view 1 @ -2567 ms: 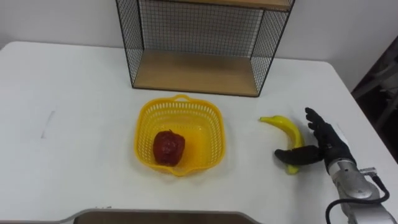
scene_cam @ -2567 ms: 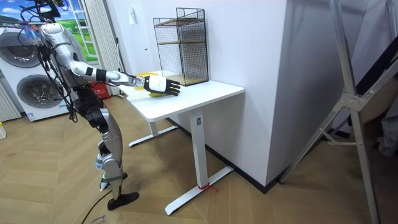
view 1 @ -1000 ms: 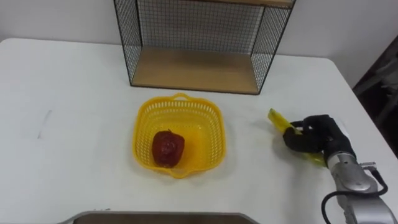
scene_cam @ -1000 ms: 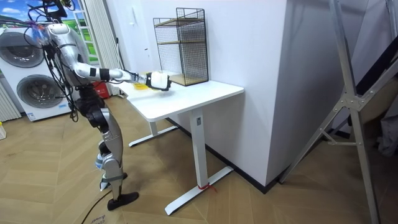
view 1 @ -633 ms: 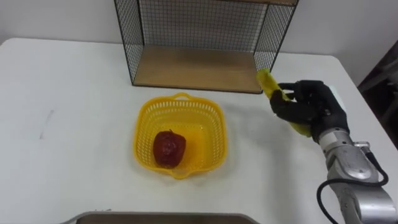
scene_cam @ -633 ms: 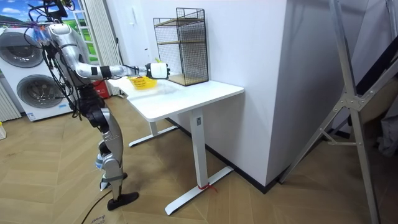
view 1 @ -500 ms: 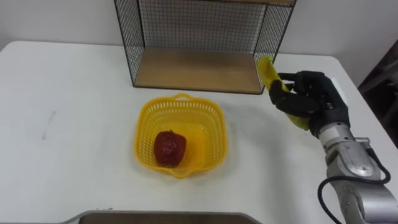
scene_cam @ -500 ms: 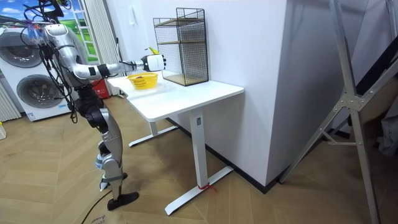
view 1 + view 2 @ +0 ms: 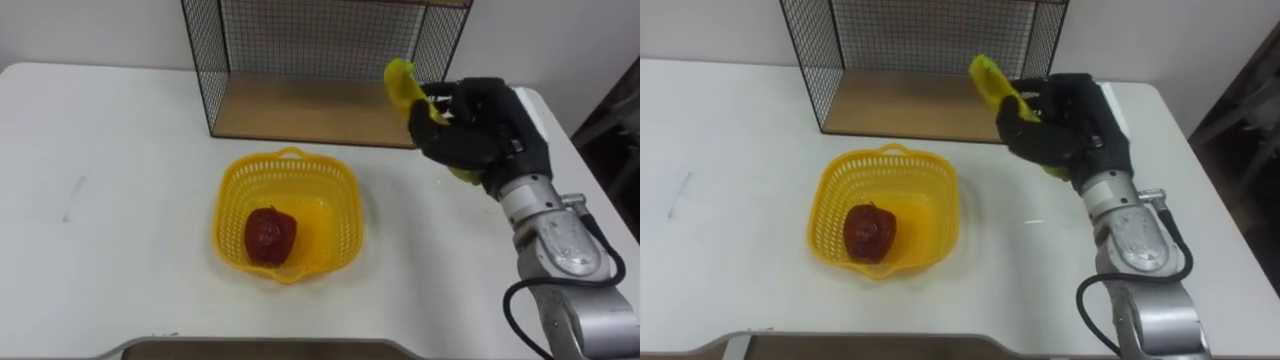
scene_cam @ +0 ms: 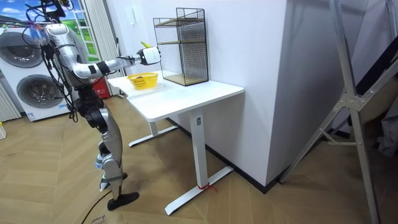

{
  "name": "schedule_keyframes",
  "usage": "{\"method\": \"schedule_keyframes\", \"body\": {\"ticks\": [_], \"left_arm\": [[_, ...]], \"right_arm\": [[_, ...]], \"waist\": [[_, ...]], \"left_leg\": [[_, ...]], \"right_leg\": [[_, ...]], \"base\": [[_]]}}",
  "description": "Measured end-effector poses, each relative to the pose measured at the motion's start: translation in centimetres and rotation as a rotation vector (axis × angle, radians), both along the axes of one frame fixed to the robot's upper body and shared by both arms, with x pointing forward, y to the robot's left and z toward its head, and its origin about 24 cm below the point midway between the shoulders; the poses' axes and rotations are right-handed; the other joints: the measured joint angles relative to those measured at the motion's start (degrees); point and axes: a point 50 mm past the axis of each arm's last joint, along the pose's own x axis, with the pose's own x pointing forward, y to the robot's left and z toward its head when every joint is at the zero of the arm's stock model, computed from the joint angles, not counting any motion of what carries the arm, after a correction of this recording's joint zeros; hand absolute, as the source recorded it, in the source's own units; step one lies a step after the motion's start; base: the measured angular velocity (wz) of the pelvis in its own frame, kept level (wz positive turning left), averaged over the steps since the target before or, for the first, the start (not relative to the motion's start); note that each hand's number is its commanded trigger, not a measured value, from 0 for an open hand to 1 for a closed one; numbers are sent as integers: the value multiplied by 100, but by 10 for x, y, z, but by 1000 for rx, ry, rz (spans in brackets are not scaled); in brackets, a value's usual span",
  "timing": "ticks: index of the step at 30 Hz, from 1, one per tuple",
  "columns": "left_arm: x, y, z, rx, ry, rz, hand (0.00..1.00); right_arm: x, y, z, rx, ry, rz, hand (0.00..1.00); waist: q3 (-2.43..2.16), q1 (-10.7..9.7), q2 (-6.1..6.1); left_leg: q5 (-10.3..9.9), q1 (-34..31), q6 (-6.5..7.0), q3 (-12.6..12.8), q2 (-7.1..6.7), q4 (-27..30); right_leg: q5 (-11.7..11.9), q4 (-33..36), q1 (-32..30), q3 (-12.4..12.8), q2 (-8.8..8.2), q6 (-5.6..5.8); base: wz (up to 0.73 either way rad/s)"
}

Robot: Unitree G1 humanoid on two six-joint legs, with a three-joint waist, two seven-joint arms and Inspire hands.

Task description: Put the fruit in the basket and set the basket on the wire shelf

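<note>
My right hand (image 9: 470, 130) (image 9: 1060, 125) is shut on a yellow banana (image 9: 402, 85) (image 9: 987, 75), held above the table right of the basket. One banana end sticks up left of the fingers, in front of the wire shelf's (image 9: 310, 105) right corner. The yellow mesh basket (image 9: 345, 205) (image 9: 940, 210) sits on the white table (image 9: 120, 200) before the shelf, with a red apple (image 9: 270, 237) (image 9: 868, 232) in its left half. In the room view I stand at the table's long front side with the right hand (image 10: 150, 55) raised to the right of the basket (image 10: 142, 81).
The wire shelf (image 10: 181, 43) has a wooden bottom board and a black mesh frame, standing at the table's far edge. The table's right edge lies just right of my arm. Washing machines (image 10: 25, 68) stand behind me in the room view.
My right hand closed on the banana, lifted it off the table and carried it up and left, towards the shelf's right corner. Basket and apple stayed put.
</note>
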Motion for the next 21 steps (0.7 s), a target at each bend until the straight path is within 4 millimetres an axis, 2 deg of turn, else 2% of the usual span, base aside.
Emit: {"method": "schedule_keyframes", "body": {"ticks": [1,3,10,14,18,19,20,21], "left_arm": [[2,0,0,-1,-5,-9,0],[9,2,1,-3,-15,-34,0],[15,-1,1,-36,-12,-59,0],[16,-1,0,-47,-9,-62,0],[15,-3,0,-54,-2,-77,0],[16,-3,0,-55,-3,-80,0],[17,-3,0,-55,-4,-80,0],[17,-3,0,-55,-5,-82,0]], "right_arm": [[0,3,0,-11,-1,21,100],[-2,10,-1,-43,6,83,100],[-4,20,-5,-110,22,199,100],[-6,27,-8,-146,32,247,100],[-9,36,-11,-153,48,312,100],[-9,37,-11,-157,51,327,92],[-9,38,-12,-160,52,331,53],[-9,38,-12,-165,54,336,0]], "waist": [[1,8,-9],[32,80,-26],[31,228,-23],[35,247,-17],[19,246,-42],[14,249,-54],[16,253,-56],[17,254,-66]], "left_leg": [[0,-29,0,-2,0,4],[0,-54,0,-19,0,4],[1,-61,1,-86,-5,8],[2,-50,1,-82,-4,10],[3,-47,1,-80,-4,20],[2,-48,1,-81,-3,8],[2,-47,1,-81,-3,4],[2,-46,1,-83,-2,4]], "right_leg": [[0,-2,-19,-1,0,0],[1,-11,-33,-11,-1,0],[0,-10,-23,-40,-6,0],[0,-4,-13,-34,-8,0],[0,15,-7,-36,-9,0],[0,28,-7,-40,-8,0],[0,36,-8,-42,-9,0],[0,66,-20,-46,-9,0]], "base": [[0],[4],[4],[0],[0],[0],[0],[0]]}}
